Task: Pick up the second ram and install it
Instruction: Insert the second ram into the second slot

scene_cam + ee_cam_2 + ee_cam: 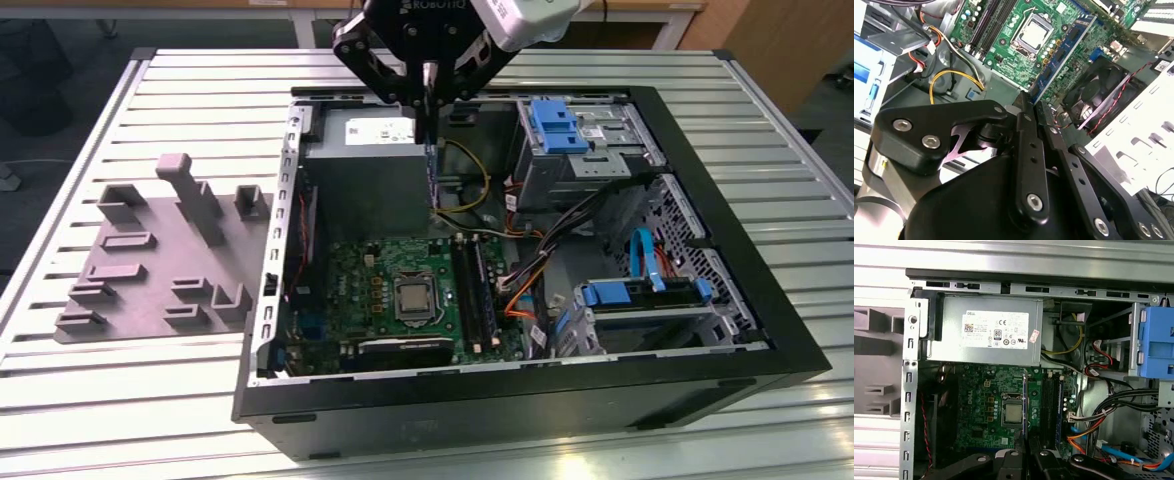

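Note:
My gripper [429,92] hangs over the far side of the open computer case [534,390], shut on the second ram [430,150]. The ram is a thin blue-green stick standing on edge below the fingers, in front of the grey power supply [363,165]. In the second wrist view the ram [1061,52] reaches out from the gripper [1029,102] over the green motherboard [1019,55]. In the first wrist view it shows edge-on as a blue line [1025,405] above the gripper [1026,452], beside the silver chip [1013,412]. The long dark memory slots [477,290] lie just right of the chip [415,298] in the exterior view.
A grey plastic tray [147,260] with raised blocks lies outside the case at the exterior view's left. Inside are blue drive brackets [554,125], bundles of orange, yellow and black cables [534,270] and a black fan [1096,95]. The case stands on a slatted metal table [120,400].

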Tool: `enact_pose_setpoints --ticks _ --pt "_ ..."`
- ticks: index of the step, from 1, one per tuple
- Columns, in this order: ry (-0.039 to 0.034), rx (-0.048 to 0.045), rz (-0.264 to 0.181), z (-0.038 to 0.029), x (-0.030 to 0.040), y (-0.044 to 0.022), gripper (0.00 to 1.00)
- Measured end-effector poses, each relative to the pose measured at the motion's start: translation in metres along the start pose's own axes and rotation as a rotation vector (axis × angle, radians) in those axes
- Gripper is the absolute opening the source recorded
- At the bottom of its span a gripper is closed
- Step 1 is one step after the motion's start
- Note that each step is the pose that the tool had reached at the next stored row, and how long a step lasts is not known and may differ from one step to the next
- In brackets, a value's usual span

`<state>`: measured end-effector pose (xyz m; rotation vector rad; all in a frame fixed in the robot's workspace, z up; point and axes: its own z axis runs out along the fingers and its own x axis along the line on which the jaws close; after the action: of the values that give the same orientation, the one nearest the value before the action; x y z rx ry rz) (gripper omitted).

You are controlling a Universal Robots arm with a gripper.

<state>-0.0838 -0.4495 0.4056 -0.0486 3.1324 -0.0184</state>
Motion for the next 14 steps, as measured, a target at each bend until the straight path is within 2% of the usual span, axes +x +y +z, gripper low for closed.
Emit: enact_pose_setpoints --ticks 7,14 --pt "-0.0001 -0.0003 0.001 0.0002 -0.0003 0.0 0.14" --pt "-0.0001 -0.0002 0.001 0.0009 -0.0047 -0.0002 0.14"
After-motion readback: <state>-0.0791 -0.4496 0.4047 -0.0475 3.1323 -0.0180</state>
